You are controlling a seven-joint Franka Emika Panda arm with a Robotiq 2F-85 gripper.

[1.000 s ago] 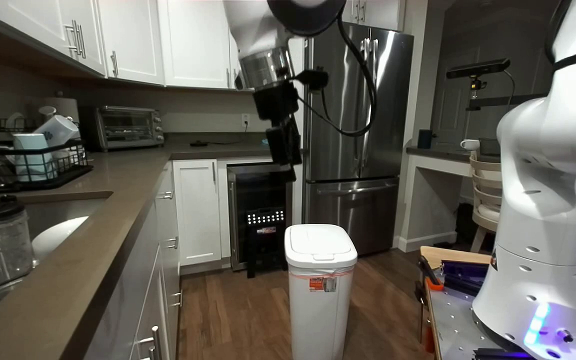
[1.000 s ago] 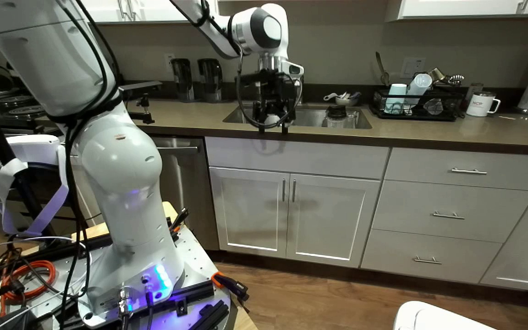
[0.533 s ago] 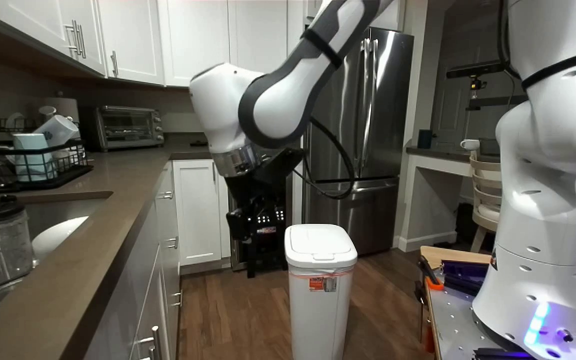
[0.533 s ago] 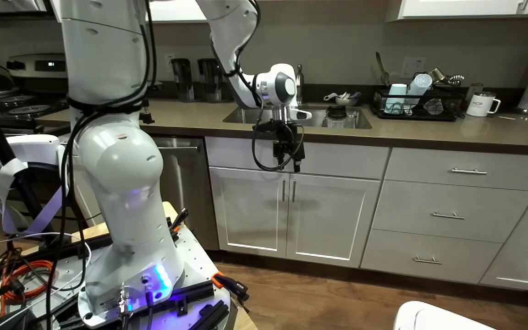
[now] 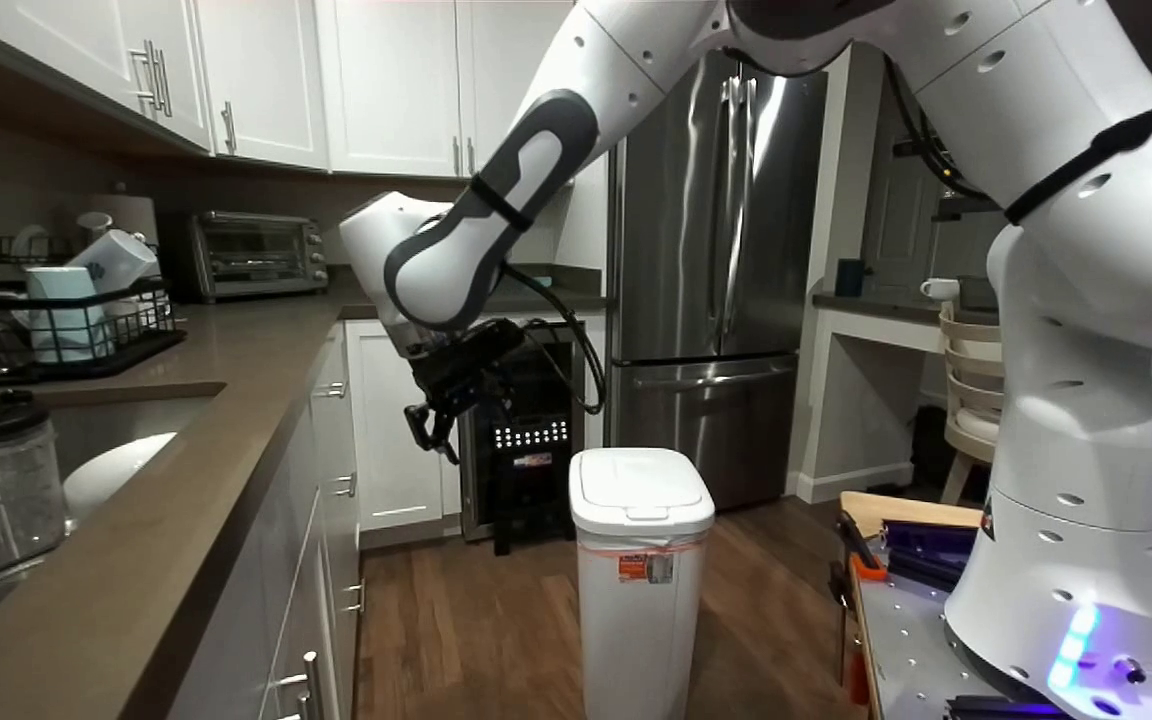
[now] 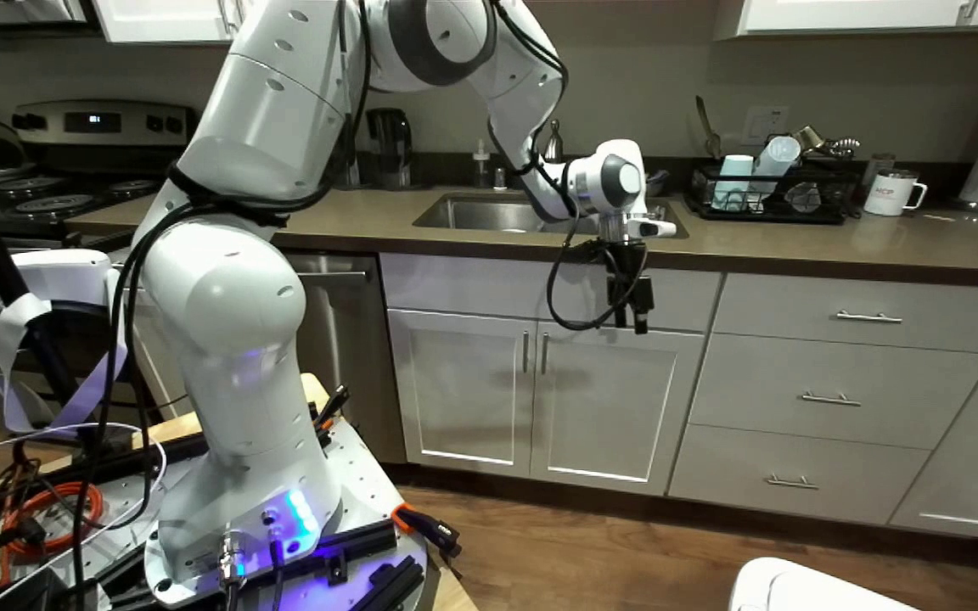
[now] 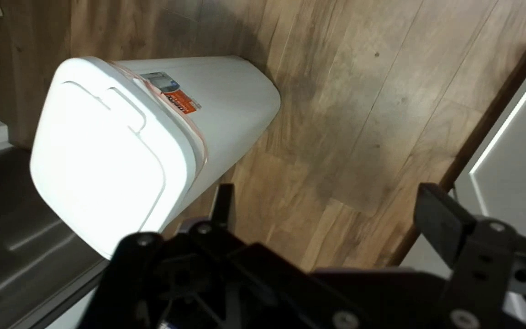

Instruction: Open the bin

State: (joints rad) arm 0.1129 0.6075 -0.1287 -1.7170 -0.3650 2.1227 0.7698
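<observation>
- Bin (image 5: 636,630): tall, white, upright on the wood floor (image 5: 466,640), lower part of the frame just right of center in an exterior view; base cut off by the bottom edge.
- Long axis there about vertical, lid (image 5: 636,478) end up. Lid's down, flat on the bin.
- Orange-and-grey label (image 5: 646,568) on the front faces that camera; lid tab (image 5: 647,514) points to the bottom of the frame. Pinkish strip (image 5: 601,551) just under the lid.
- Your wrist view: bin takes up the left and upper left. Long axis slants, lid at left, base toward upper middle. Label side turned to the upper right, tab on that same side.
- In an exterior view you only get a white lid corner (image 6: 795,590), bottom right edge.
- Your gripper (image 7: 329,210): fingers (image 7: 223,203) spread wide, floor showing between them, low in the wrist view.
- Gripper and bin apart. Your arm (image 5: 1026,90) comes in from the right in an exterior view, gripper left of center, fingers tipped downward, left of the lid and a bit higher.
- Fridge (image 5: 716,250) behind the bin, upper right of center; under-counter cooler (image 5: 536,395) mid-frame, partly hidden by your gripper.
</observation>
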